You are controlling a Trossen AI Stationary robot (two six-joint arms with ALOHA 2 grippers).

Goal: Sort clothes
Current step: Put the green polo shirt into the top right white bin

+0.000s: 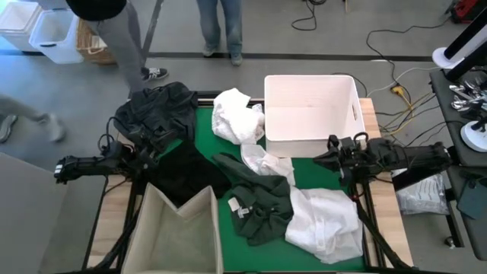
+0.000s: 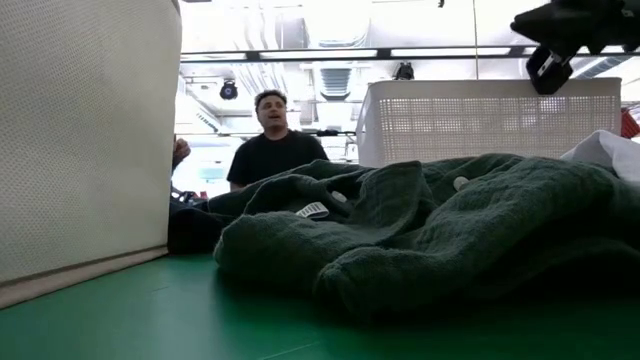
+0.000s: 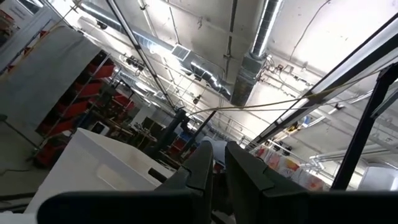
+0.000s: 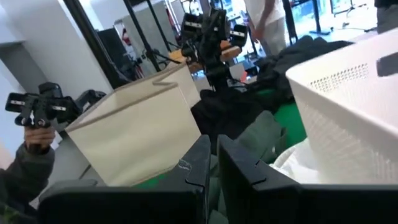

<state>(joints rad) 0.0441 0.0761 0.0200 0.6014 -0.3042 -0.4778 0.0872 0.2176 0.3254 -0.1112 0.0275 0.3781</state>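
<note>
Looking down from the high view, I see both arms parked at mid-height of the frame with nothing held. My left gripper sits at centre left, jaws narrowed almost shut, beside the crumpled black garment that lies at the upper left edge of the green table mat. My right gripper sits right of centre, jaws also pinched nearly shut, just below the white perforated plastic basket in the upper middle. The clothes are strewn across the mat: a white bundled garment just left of the basket, a dark green rumpled garment at lower centre, and a white spread garment at lower right touching it. The beige open-topped fabric bin stands at lower left. A person in a black shirt shows beyond the table in the low view.
</note>
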